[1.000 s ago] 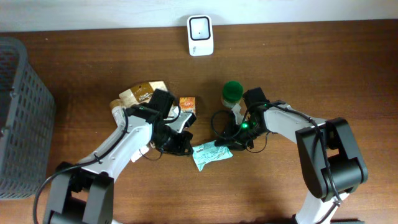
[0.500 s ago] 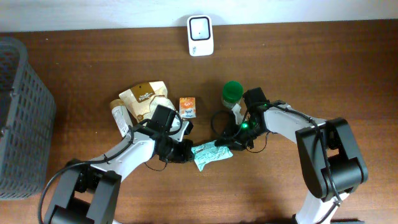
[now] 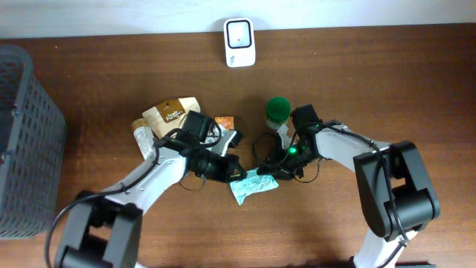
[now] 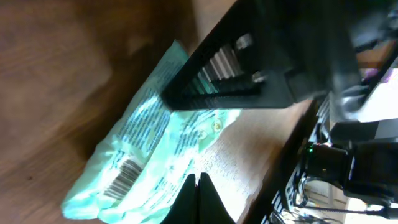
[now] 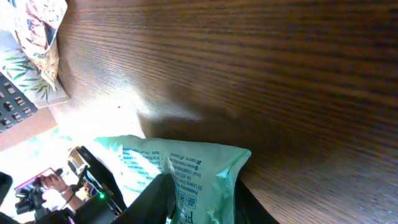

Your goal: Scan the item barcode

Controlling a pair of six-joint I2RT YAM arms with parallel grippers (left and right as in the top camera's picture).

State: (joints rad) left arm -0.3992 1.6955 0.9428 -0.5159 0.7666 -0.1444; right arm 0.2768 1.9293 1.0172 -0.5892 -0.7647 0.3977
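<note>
- The packet point(image 3: 253, 187) is mint green with dark print; its barcode point(image 4: 122, 176) is black stripes on white.
- scanner point(image 3: 239, 32): white, with a dark square face.
- jar lid point(image 3: 278, 109): deep green.
- pouch point(image 3: 170, 113): tan and brown.
- small box point(image 3: 224, 124): orange.
- basket point(image 3: 30, 149): grey grid mesh.
- table point(image 3: 372, 67): dark brown woodgrain.

Dark wood bench point(image 3: 372, 67), fine grain, slight sheen. Mint-green packet point(image 3: 253, 186): glossy, crinkled plastic film. Scanner point(image 3: 239, 42): smooth white plastic. Basket point(image 3: 26, 141): grey matt plastic mesh. Pouch point(image 3: 169, 113): brown, paper-like, matt.

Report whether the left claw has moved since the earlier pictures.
Yes. The left claw has shifted right, toward the packet, and is now almost directly below the scanner.
</note>
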